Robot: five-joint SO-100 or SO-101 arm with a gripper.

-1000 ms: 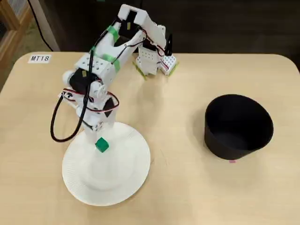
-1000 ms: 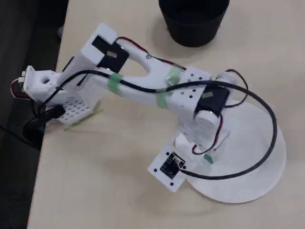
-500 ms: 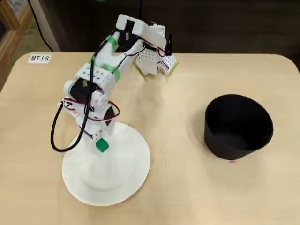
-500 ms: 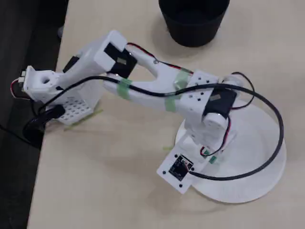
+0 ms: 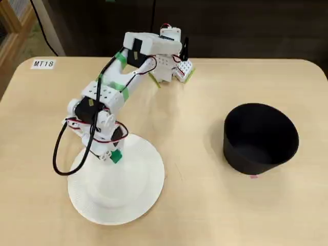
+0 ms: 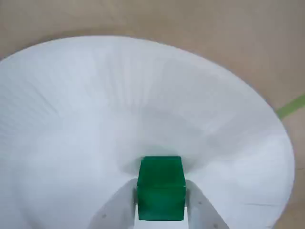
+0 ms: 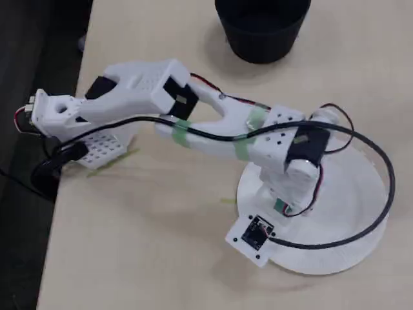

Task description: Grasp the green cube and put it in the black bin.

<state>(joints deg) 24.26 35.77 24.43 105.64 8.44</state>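
White fingers (image 6: 121, 205) closed against both sides of the green cube (image 6: 161, 187), the gap only as wide as the cube itself; gripper (image 5: 111, 155) over the far-left part of the white plate (image 5: 138, 200) in a fixed view. Cube square to the wrist camera, one flat face forward, no longer side to speak of; whether touching the plate or raised just off it, cannot tell. Black bin (image 5: 260, 137) well apart to the right in that fixed view, upright, mouth open, bare tan table (image 5: 205, 205) between. Black cable (image 7: 361, 226) looped over the plate beside the arm (image 7: 213, 129).
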